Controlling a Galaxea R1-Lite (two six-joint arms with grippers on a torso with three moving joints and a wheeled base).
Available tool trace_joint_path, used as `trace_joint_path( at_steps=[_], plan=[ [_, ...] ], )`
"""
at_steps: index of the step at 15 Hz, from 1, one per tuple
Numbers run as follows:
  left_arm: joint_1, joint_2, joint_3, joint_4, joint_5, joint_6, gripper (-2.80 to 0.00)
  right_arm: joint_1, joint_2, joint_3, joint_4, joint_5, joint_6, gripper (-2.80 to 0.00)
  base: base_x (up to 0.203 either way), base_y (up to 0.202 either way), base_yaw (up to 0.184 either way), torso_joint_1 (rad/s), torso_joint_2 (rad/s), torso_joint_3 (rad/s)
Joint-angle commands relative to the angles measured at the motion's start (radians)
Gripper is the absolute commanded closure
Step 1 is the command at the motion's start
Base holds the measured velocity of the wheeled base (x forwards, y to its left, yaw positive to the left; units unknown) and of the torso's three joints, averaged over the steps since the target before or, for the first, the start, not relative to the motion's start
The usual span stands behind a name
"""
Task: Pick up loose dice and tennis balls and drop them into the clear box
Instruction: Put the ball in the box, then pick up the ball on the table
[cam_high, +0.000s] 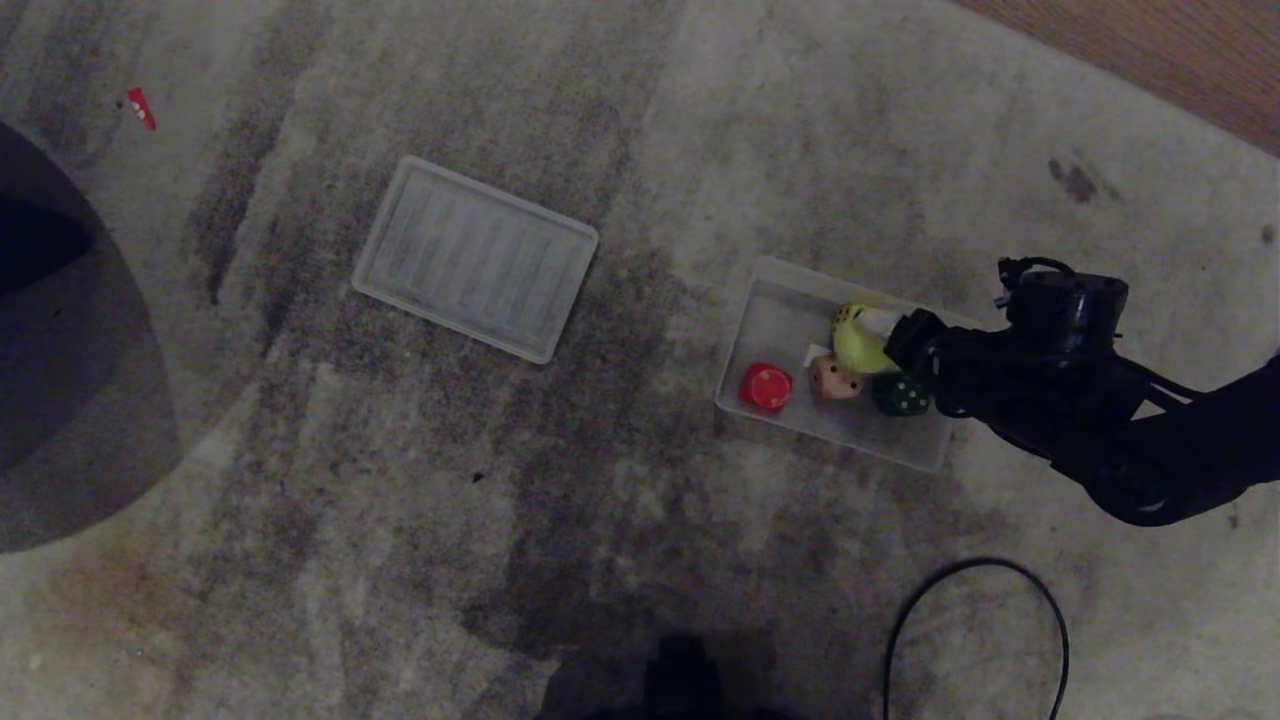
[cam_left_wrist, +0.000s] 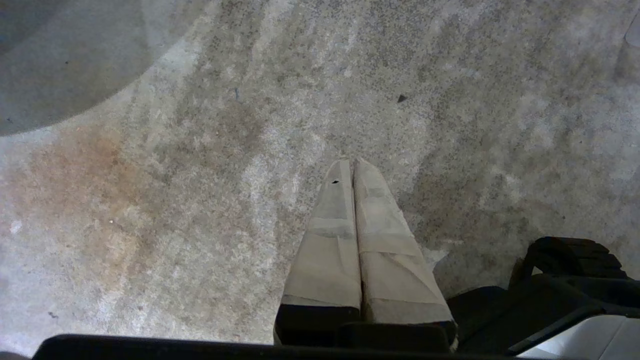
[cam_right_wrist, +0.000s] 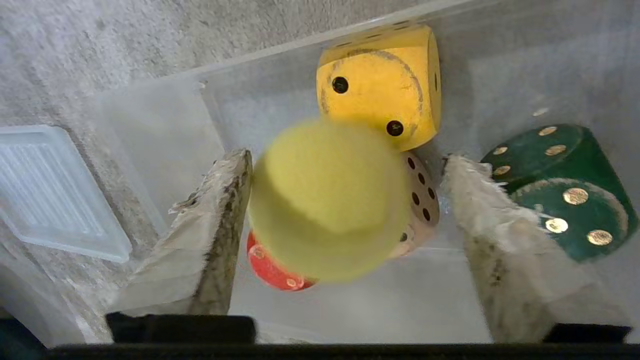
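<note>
A: Any readable text, labels, brands or numerals on anything in view?
B: None. The only markings are pips on the dice: the yellow die (cam_right_wrist: 380, 90) shows two black pips on its near face, the dark green die (cam_right_wrist: 560, 190) gold pips, the tan die (cam_right_wrist: 422, 200) dark pips. No print on the clear box (cam_right_wrist: 165, 135).

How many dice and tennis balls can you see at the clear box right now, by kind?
Dice: 4, namely red die, tan die, dark green die, yellow die
Tennis balls: 1, the tennis ball, between the right gripper's open jaws above the clear box
Total: 5
</note>
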Motion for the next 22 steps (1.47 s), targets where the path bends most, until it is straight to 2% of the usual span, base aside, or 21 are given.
trace_joint_path(
  at_steps=[1,5,7,9,11,12,14,16,18,22],
  plan=[
    [0.0,0.002,0.002,0.0,0.0,-0.001,0.0,-0.002,0.0,-0.01,-0.005,0.002,0.011,-2.8,0.0,0.0,0.0,0.0,0.0,0.0],
    [0.0,0.002,0.002,0.0,0.0,-0.001,0.0,0.008,-0.039,-0.052,-0.001,0.009,0.1,-2.8,0.0,0.0,0.0,0.0,0.0,0.0],
    [0.0,0.002,0.002,0.0,0.0,-0.001,0.0,0.008,-0.087,-0.03,0.001,0.006,0.098,-2.8,0.0,0.0,0.0,0.0,0.0,0.0],
    [0.0,0.002,0.002,0.0,0.0,-0.001,0.0,0.003,-0.176,0.044,0.006,0.021,0.092,-2.8,0.0,0.0,0.0,0.0,0.0,0.0],
    [0.0,0.002,0.002,0.0,0.002,-0.001,0.0,0.001,-0.286,0.175,0.01,0.034,0.068,-2.8,0.0,0.0,0.0,0.0,0.0,0.0],
    [0.0,0.002,0.002,0.0,0.0,0.0,0.0,0.001,-0.34,0.247,0.011,0.043,0.051,0.0,0.0,0.0,0.0,0.0,0.0,0.0],
    [0.0,0.002,0.002,0.0,0.0,-0.001,0.0,0.001,-0.451,0.389,0.031,0.061,-0.013,0.0,0.0,0.0,0.0,0.0,0.0,0.0],
    [0.0,0.002,0.002,0.0,0.0,-0.001,0.0,-0.002,-0.549,0.512,0.107,0.064,-0.099,0.0,0.0,0.0,0.0,0.0,0.0,0.0],
    [0.0,0.002,0.002,0.0,0.0,-0.001,0.0,-0.012,-0.655,0.62,0.194,0.033,-0.179,0.0,0.0,0.0,0.0,0.0,0.0,0.0],
    [0.0,0.002,0.002,0.0,0.0,-0.001,0.0,-0.027,-0.961,0.668,0.521,-0.061,-0.291,0.0,0.0,0.0,0.0,0.0,0.0,0.0]
  ],
)
